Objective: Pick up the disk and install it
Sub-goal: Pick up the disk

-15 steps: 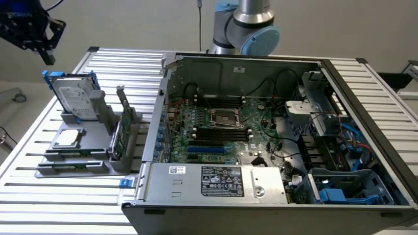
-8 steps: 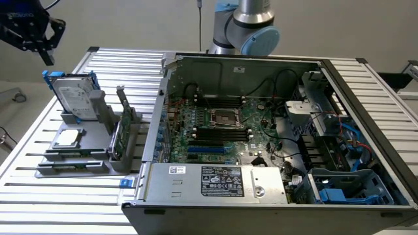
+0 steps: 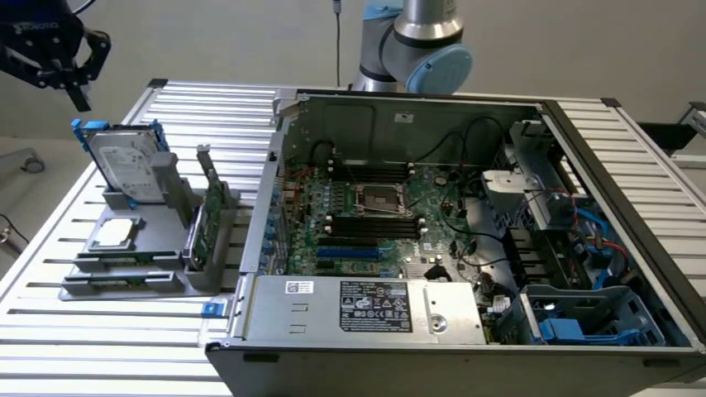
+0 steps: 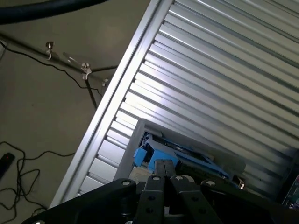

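Observation:
The disk [image 3: 124,161], a silver-grey drive with a white label in a blue carrier, stands on edge in a grey holder [image 3: 121,277] at the exterior view's left. My gripper [image 3: 79,101] hangs in the air above and a little to the left of it, fingers shut with nothing between them. In the wrist view the black fingers [image 4: 158,173] press together. Just beyond them lie the disk's blue carrier [image 4: 180,154] and the holder's edge.
An open computer case [image 3: 464,248] takes up the middle and right of the slatted metal table [image 3: 66,347], with blue drive bays [image 3: 574,327] at its near right corner. The holder also carries a small silver chip [image 3: 116,234] and an upright green card [image 3: 210,217]. Cables lie on the floor [image 4: 28,154].

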{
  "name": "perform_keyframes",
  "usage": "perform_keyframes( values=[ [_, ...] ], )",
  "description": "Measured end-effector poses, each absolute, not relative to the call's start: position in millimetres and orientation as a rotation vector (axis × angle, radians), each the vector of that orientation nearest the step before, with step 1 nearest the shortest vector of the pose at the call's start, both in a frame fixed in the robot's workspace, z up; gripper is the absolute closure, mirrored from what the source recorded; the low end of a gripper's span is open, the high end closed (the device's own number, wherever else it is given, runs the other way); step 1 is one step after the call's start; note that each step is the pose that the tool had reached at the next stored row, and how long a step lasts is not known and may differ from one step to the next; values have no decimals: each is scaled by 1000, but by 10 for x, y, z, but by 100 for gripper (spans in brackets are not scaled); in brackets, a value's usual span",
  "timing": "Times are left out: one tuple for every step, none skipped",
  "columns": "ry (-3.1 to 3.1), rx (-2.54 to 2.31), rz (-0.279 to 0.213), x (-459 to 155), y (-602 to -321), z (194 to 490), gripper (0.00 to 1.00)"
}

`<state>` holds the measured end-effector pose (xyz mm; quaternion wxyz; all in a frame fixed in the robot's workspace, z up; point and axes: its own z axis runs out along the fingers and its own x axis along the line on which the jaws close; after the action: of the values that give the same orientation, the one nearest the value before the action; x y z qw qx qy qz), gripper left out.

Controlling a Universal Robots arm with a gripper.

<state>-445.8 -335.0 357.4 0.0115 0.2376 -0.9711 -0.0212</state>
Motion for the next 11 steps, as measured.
perform_keyframes(
  values=[
    [-3021, 769, -66, -4458, -3350, 3574, 89],
    [-3014, 796, -65, -4458, -3350, 3573, 89],
    [-3005, 826, -65, -4458, -3350, 3572, 89],
    [-2997, 852, -65, -4458, -3350, 3571, 89],
    [-2989, 879, -64, -4458, -3350, 3570, 89],
    [-2981, 906, -64, -4458, -3350, 3569, 89],
    [-2972, 933, -64, -4458, -3350, 3568, 89],
    [-2963, 959, -63, -4458, -3350, 3567, 89],
    [-2954, 986, -63, -4458, -3350, 3566, 89],
    [-2945, 1012, -62, -4458, -3350, 3565, 89],
    [-2936, 1038, -62, -4458, -3350, 3563, 89]
  ],
)
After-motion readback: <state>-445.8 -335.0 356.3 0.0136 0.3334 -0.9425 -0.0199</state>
